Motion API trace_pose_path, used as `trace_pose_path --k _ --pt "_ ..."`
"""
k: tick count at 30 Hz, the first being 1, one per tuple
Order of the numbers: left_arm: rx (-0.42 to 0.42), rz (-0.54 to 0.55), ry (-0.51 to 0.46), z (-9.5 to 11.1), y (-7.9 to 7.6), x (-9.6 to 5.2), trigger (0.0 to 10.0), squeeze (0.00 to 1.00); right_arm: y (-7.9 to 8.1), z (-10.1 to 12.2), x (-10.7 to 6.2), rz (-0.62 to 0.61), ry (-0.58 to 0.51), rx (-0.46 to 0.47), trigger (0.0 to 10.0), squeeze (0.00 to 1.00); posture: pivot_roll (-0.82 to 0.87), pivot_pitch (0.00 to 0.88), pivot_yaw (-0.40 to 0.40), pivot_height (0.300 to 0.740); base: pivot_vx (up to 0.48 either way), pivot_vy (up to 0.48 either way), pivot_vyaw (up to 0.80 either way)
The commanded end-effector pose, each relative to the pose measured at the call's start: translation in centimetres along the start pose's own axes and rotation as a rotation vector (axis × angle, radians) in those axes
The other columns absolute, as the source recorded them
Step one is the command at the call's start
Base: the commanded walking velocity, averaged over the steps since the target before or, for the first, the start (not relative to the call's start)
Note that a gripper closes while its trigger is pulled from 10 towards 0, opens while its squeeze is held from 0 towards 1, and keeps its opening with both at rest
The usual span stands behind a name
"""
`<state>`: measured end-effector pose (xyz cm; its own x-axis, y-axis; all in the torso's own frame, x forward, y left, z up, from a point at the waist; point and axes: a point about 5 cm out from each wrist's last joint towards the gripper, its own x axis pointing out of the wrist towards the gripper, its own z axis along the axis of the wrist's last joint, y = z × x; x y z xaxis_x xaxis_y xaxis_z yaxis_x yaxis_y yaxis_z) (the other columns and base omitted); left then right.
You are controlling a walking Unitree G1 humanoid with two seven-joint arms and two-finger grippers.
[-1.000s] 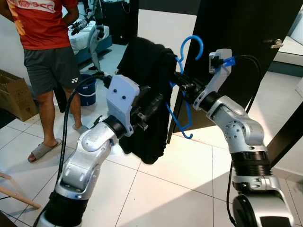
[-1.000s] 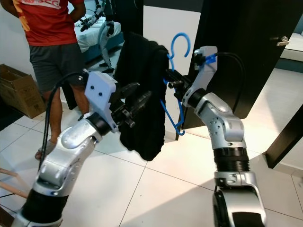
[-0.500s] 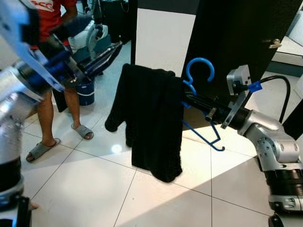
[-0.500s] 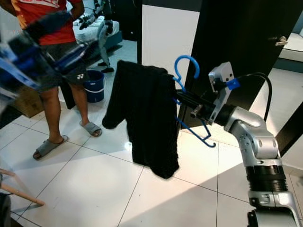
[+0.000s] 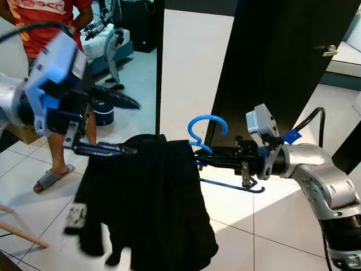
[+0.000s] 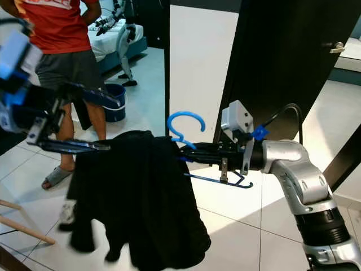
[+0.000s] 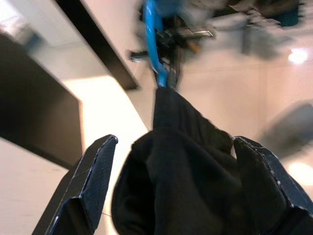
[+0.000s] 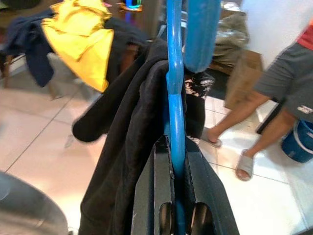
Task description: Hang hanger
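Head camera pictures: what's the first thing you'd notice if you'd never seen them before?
A blue hanger draped with black clothes hangs in mid-air at the centre, pinched in the right claw. The left claw is raised on the left with its fingers spread apart beside the clothes. A person in a red shirt and sandals stands behind, at the far left.

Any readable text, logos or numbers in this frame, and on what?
"SCC", white letters partly cut off by the frame edge, on the person's red shirt; reading uncertain.
White printed mark on the hanging black garment: too blurred to read.
White mark on the person's grey shorts: too small to read.
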<state>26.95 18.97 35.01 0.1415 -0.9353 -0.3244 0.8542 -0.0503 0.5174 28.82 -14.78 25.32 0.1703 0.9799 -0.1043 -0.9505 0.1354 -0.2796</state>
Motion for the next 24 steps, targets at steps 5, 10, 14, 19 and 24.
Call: trace_pose_path --k 5,10,14,19,24 --pt "0.041 -0.088 0.148 -1.3 0.6 0.6 10.0 0.0 0.7 1.6 1.1 0.087 -0.048 -0.062 10.0 0.0 0.03 0.0 -0.041 0.74 0.0 0.0 0.0" --pt "0.058 -0.065 0.182 -2.1 1.1 1.1 10.0 0.0 0.9 2.0 1.5 0.107 -0.056 -0.073 10.0 0.0 0.03 0.0 -0.041 0.74 0.0 0.0 0.0" --pt "0.011 -0.12 0.184 -2.9 0.4 1.6 8.8 0.0 1.4 2.2 1.9 0.121 -0.067 -0.077 10.0 0.0 0.03 0.0 -0.039 0.74 0.0 0.0 0.0" --pt "-0.01 -0.156 0.197 -3.6 0.1 1.9 3.5 0.0 1.5 2.3 2.0 0.122 -0.074 -0.079 10.0 0.0 0.03 0.0 -0.039 0.74 0.0 0.0 0.0" --pt "-0.062 -0.212 0.199 -4.8 -0.9 2.4 0.0 0.0 1.2 2.7 2.2 0.104 -0.089 -0.09 10.0 0.0 0.03 0.0 -0.037 0.74 0.0 0.0 0.0"
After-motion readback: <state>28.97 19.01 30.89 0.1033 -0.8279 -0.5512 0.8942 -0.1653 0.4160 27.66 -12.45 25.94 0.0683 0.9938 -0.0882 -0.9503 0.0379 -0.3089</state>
